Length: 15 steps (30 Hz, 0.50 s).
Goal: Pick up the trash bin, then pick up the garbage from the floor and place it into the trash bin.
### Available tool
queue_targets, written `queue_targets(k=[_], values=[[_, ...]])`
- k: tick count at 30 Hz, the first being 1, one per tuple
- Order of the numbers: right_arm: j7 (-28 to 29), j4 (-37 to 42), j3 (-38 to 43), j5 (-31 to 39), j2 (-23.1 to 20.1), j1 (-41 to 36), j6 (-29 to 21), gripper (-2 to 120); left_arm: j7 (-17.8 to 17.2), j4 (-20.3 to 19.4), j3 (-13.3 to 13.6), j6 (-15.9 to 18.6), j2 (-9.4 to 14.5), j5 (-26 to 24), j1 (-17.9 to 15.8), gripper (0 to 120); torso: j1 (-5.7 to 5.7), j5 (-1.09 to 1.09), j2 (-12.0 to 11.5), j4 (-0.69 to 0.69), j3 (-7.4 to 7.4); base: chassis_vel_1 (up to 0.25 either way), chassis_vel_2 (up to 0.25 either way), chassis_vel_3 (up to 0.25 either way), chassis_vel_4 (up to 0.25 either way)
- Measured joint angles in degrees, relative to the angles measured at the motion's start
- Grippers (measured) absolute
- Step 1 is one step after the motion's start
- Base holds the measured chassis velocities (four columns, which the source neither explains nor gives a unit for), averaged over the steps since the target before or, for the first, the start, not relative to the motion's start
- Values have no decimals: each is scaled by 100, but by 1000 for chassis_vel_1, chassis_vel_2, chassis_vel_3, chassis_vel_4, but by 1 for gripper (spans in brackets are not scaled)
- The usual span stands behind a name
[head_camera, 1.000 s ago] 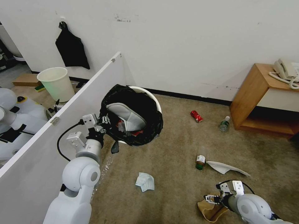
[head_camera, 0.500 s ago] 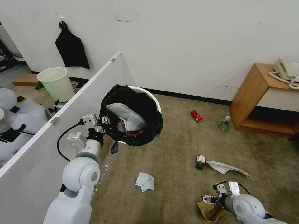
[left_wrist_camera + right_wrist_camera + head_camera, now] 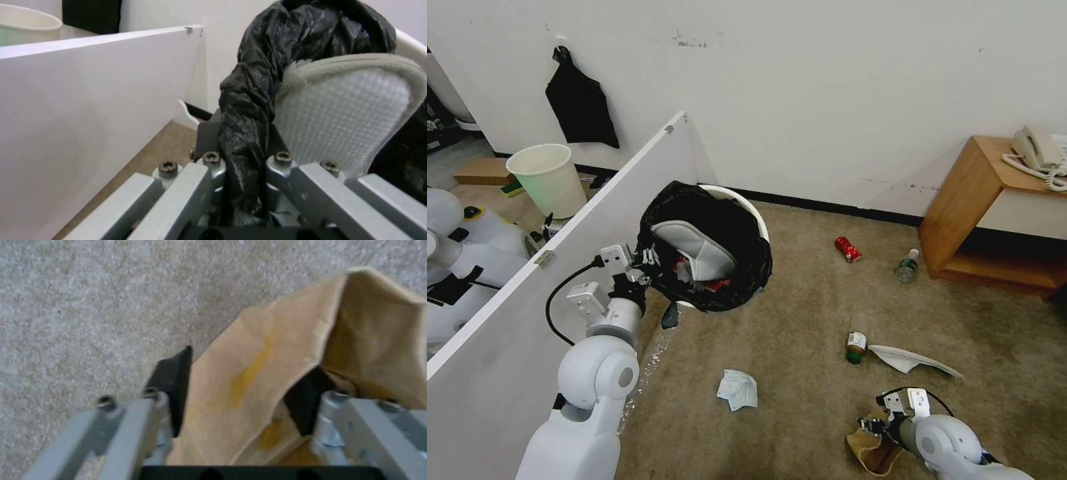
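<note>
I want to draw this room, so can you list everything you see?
bin: 1, white with black bag, standing by the partition
slipper in bin: 1, white
slipper on floor: 1, white, by the brown bottle
red can: 1, carpet near the wall
clear bottle: 1, by the cabinet
brown bottle: 1, mid carpet
tissue: 1, white-blue, carpet
paper bag: 1, brown, carpet
cream bin: 1, behind the partition
partition: 1, white
cabinet: 1, wooden
phone: 1, white, on cabinet
left gripper: jaws shut on bin's bag
right gripper: jaws open around paper bag
</note>
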Motion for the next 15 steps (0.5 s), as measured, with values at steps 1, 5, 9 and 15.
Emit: queue_targets(k=[1,5,9,15], values=[[-1,0,7,-17,-2,-2,17,39,1,16,4,-4,-9,0,-10,4,0,0,0,0,0,0,0,0,0],[-14,-17,18,-62,-4,-12,57,26,2,44,5,-16,-20,0,-21,4,0,0,0,0,0,0,0,0,0],[-37,-36,15,-114,-5,8,95,13,6,66,4,-26,-27,7,-21,4,0,0,0,0,0,0,0,0,0],[-47,-34,-21,-125,5,154,118,0,7,78,2,-30,-51,8,-55,4,0,0,0,0,0,0,0,0,0]])
